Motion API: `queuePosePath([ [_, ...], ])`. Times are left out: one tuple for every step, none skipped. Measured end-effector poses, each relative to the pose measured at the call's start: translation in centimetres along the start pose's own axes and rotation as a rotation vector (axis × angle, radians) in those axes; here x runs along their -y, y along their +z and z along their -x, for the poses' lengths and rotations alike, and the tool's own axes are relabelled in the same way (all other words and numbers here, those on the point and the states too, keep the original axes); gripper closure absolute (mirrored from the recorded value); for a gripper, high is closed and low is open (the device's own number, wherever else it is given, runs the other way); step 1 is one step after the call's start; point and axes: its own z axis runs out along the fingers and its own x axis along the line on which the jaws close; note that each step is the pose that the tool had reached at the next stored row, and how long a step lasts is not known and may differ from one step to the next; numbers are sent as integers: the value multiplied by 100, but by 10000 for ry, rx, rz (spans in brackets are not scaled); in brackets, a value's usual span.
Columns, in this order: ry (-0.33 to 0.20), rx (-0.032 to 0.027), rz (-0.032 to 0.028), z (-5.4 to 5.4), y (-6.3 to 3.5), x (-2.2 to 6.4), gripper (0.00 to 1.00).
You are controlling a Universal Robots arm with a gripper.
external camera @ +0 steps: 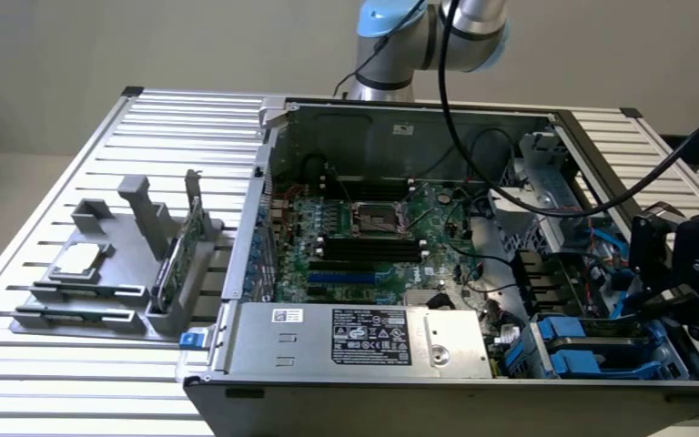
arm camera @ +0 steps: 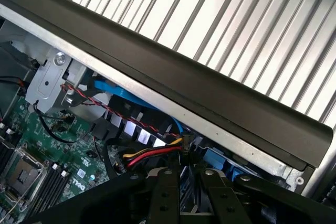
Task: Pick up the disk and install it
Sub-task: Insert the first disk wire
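ribbed bare-metal table [external camera: 83,164], grey sheet-metal computer case [external camera: 362,127].

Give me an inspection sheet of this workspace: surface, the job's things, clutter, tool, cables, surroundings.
Surface: ribbed metal table carrying an open computer case.
Job's things: disk in its blue carrier, lying in the case's drive bay at the exterior view's right.
Clutter: grey fixture beside the case, holding a CPU chip and a green circuit card.
Grippers: tool poised over the case's drive-bay corner.
Cables: black cable hangs from the arm across the case; red, yellow and black wires lie inside.
Surroundings: plain wall; floor with a black caster wheel and a cable at the left edge.
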Motion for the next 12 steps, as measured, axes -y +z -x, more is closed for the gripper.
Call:
queuePosePath([
  [0, -1, 0, -1, 0, 0, 81],
  [-1, -3, 1, -3, 1, -1, 83],
  [-1, -3, -2, -6, -1, 0, 83],
  [1, -2, -7, -8, -7, 1, 83],
  [4, -7, -12, -13, -19, 2, 83],
  [7, -12, -21, -22, -41, 2, 83],
  [10, -18, -31, -33, -70, 5, 83],
  [12, -23, -37, -45, -100, 9, 83],
  [15, -26, -45, -60, -131, 17, 83],
  [17, -32, -56, -76, -161, 27, 83],
  [23, -42, -68, -90, -182, 40, 83],
  [26, -53, -73, -101, -191, 56, 83],
])
